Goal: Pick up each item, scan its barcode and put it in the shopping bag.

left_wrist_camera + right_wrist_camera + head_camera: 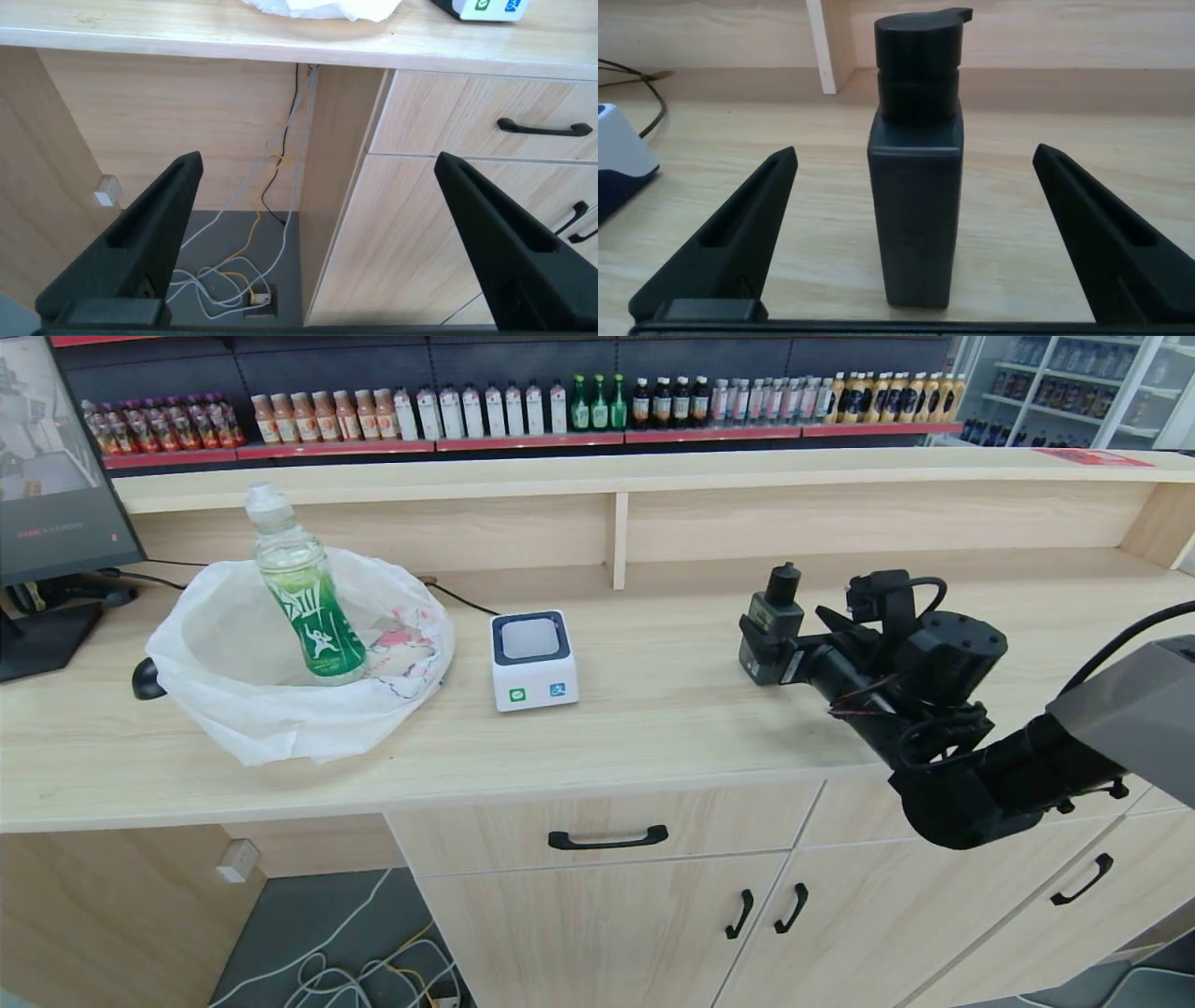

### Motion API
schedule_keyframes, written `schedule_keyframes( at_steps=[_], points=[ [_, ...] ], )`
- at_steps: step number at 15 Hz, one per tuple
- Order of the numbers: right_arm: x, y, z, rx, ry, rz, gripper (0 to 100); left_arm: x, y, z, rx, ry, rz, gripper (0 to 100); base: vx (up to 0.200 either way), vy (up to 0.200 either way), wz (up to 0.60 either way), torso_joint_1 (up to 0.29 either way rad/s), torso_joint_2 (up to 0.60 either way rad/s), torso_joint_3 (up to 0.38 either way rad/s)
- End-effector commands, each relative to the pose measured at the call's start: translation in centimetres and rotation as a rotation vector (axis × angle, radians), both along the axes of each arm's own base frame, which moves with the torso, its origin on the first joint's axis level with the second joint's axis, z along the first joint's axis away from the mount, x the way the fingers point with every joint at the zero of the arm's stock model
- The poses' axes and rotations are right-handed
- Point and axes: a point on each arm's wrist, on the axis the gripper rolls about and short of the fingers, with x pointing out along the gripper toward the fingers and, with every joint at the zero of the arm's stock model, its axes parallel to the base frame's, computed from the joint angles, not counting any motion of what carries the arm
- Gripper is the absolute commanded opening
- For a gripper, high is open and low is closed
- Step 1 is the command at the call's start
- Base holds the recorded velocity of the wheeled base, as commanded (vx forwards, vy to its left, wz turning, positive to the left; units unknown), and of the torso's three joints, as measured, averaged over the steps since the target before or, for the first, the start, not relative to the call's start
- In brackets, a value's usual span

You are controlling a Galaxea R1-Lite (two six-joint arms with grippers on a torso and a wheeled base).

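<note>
A dark square bottle [773, 625] with a black cap stands upright on the wooden counter [653, 728], right of centre. My right gripper [782, 658] is open around it; in the right wrist view the bottle [915, 196] stands between the two spread fingers [738, 243] without touching either. The white scanner [533, 660] sits mid-counter. To its left, the white shopping bag [233, 700] holds a green-labelled bottle [303, 588], leaning. My left gripper [318, 252] is open and holds nothing, above the counter's edge in front of the cabinet.
A monitor [56, 476] stands at the far left, and a small black round object [147, 679] lies beside the bag. A raised shelf with a divider [618, 541] backs the counter. Drawers [607, 840] sit below it, and cables [234, 280] lie on the floor.
</note>
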Motion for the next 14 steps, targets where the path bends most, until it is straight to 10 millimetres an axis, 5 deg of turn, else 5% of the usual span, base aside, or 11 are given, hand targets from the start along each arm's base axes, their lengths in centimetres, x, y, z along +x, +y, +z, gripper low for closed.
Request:
schedule_keyframes(
  at_steps=[1,14],
  points=[
    [0.5,0.1,0.4,0.006,-0.017,-0.002,100,0.0,0.0,0.0,0.0,0.0,0.001,100,0.0,0.0,0.0,0.0,0.0,0.0],
    [3.1,0.2,-0.8,0.019,0.069,0.025,100,0.0,0.0,0.0,0.0,0.0,0.001,100,0.0,0.0,0.0,0.0,0.0,0.0]
  ],
)
